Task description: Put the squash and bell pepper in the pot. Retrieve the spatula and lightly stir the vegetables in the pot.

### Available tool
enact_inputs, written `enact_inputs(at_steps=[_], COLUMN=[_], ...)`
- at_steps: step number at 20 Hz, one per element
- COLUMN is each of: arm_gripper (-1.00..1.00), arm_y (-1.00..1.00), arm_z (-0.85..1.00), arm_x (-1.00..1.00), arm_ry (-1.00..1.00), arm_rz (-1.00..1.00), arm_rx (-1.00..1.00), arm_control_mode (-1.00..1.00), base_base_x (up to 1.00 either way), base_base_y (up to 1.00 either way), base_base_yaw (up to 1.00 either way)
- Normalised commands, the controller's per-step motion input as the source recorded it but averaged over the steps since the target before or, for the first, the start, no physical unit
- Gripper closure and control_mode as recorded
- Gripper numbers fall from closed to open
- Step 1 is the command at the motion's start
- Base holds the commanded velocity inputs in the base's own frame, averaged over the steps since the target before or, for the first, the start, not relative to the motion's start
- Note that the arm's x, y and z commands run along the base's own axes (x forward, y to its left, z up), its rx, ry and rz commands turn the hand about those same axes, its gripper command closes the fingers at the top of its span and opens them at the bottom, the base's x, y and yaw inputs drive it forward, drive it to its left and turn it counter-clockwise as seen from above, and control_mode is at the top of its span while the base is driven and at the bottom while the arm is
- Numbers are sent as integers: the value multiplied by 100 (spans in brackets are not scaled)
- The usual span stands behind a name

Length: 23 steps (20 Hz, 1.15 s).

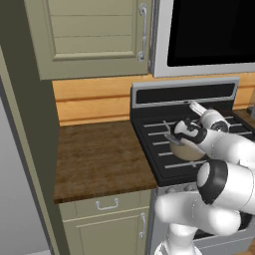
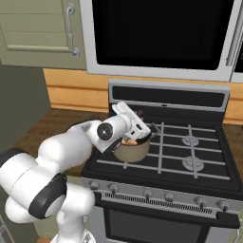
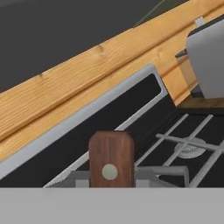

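Note:
The beige-grey pot (image 2: 134,153) stands on the front left burner of the stove; it shows as pot (image 1: 188,151) under my wrist. My gripper (image 2: 144,135) hangs over its rim, tilted down into it, shut on the spatula. The spatula's brown handle end with a silver rivet (image 3: 111,158) rises at the middle of the hand view. In the left base view my gripper (image 1: 175,136) sits above the pot. An orange-tan vegetable (image 2: 128,141) shows inside the pot; whether it is the squash or the bell pepper I cannot tell.
A wooden counter (image 1: 99,154) lies left of the black stove (image 2: 190,142). A microwave (image 2: 161,33) hangs above it. A grey appliance (image 3: 208,61) stands on the counter to the stove's right. The right burners (image 2: 192,163) are bare.

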Motion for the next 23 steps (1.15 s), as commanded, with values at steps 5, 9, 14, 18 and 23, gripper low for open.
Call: enact_inputs(at_steps=[5,9,14,18,23], arm_gripper=[100,100,100,100,100], arm_y=[-2,-12,-30,-17,20], arm_z=[-8,-1,45,71,14], arm_x=[9,-40,-51,-14,1], arm_ry=[-9,10,18,18,25], arm_rz=[-2,-1,-1,-2,0], arm_rx=[-13,-1,1,0,0], arm_control_mode=[-100,-100,-100,-100,-100], base_base_x=[0,0,0,0,0], base_base_y=[0,0,0,0,0], base_base_yaw=[0,0,0,0,0])
